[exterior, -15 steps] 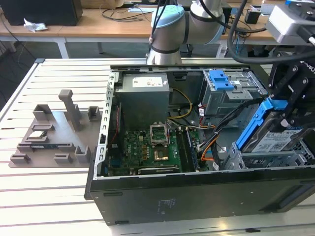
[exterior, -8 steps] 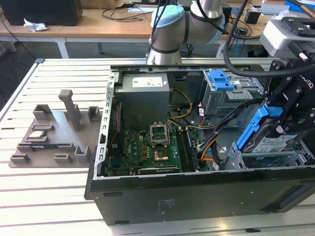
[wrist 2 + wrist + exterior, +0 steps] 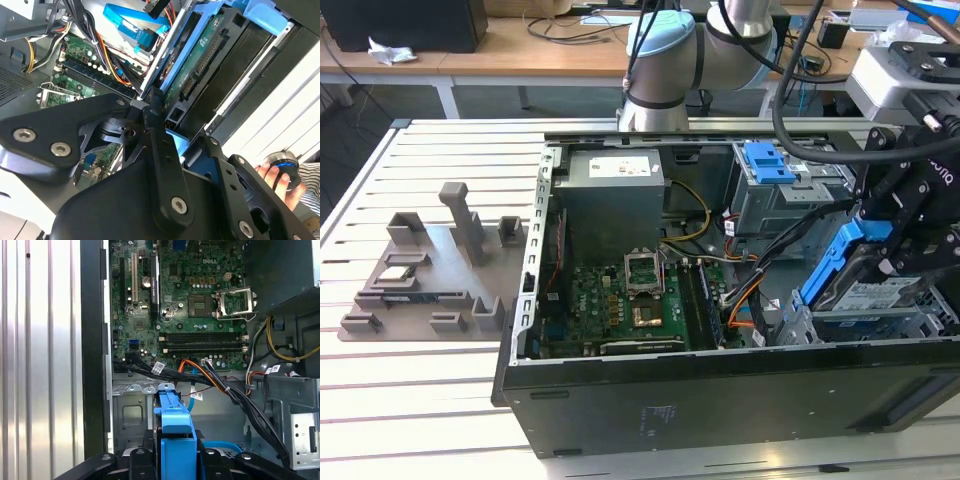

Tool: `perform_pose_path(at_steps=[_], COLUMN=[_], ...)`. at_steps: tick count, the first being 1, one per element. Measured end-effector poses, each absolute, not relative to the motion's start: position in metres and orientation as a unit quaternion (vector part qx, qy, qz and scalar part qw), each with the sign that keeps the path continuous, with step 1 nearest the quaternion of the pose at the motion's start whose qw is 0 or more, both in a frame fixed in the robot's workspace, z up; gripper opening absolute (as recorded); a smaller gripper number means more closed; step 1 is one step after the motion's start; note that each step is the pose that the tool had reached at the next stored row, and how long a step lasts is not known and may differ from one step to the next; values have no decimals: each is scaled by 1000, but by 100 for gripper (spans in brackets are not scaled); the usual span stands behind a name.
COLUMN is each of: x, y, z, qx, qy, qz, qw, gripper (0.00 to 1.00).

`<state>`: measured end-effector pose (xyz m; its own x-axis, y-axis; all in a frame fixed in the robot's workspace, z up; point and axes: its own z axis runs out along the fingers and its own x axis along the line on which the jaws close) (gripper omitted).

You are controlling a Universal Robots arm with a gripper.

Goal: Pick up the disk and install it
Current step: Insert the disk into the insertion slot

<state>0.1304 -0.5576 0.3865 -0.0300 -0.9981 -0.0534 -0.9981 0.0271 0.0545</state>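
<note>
So, the gripper [image 3: 175, 462] is clamped on the disk [image 3: 885, 293]. The disk hangs tilted right under it, long axis slanting down toward the drive cage [image 3: 798, 325] (exterior view's right).
</note>
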Motion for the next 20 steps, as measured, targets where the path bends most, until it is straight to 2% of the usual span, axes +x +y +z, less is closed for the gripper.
perform_pose_path(at_steps=[2,3,4,5,15,16,20], x=[130,130,130,130,130,130,130], y=[-558,-558,-558,-558,-557,-556,-556], z=[386,386,386,386,392,393,392], qx=[-696,-696,-696,-696,-696,-696,-696], qy=[717,717,717,717,717,717,716], qz=[38,38,38,38,38,38,42], qw=[0,0,0,0,0,1,5], gripper=[38,44,44,51,51,49,24])
